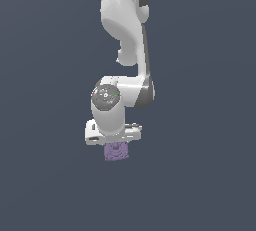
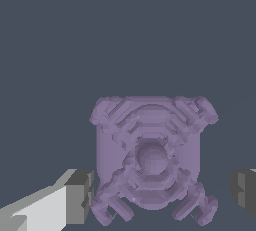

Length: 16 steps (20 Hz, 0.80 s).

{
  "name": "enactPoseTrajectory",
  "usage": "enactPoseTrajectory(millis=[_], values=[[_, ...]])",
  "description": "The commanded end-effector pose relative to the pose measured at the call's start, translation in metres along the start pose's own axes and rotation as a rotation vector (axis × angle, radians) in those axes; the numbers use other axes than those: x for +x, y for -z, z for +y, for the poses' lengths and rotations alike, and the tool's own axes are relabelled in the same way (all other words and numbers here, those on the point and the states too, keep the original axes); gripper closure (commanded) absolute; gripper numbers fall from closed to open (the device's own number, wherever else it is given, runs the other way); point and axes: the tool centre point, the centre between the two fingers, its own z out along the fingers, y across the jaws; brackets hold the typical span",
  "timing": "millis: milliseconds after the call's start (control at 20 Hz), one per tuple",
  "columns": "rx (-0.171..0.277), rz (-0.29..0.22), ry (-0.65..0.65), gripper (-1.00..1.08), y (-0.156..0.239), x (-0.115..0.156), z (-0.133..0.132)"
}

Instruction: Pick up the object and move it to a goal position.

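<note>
A flat, dark slate-grey ground fills both views, unbroken. Nearest the wrist camera, the jaws [image 2: 162, 192] stand apart, their dark pads to either side of the pale-purple block [image 2: 150, 157]. One pad [image 2: 80, 195] sits just beside the block's edge; the other is clear of it. The block's face shows ridged concentric rings around a rounded centre. In the exterior view, the block [image 1: 116, 152] lies directly beneath the white hand, with the arm [image 1: 125, 20] rising above it.
</note>
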Motion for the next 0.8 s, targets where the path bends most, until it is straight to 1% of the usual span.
enactPoseTrajectory(millis=[0, 200, 550, 750], values=[[0.000, 0.000, 0.000, -0.92, 0.000, 0.000, 0.000], [0.000, 0.000, 0.000, -0.92, -0.011, 0.000, 0.000], [0.000, 0.001, 0.001, -0.92, -0.047, 0.000, 0.000], [0.000, 0.001, 0.002, -0.92, -0.051, 0.001, 0.000]])
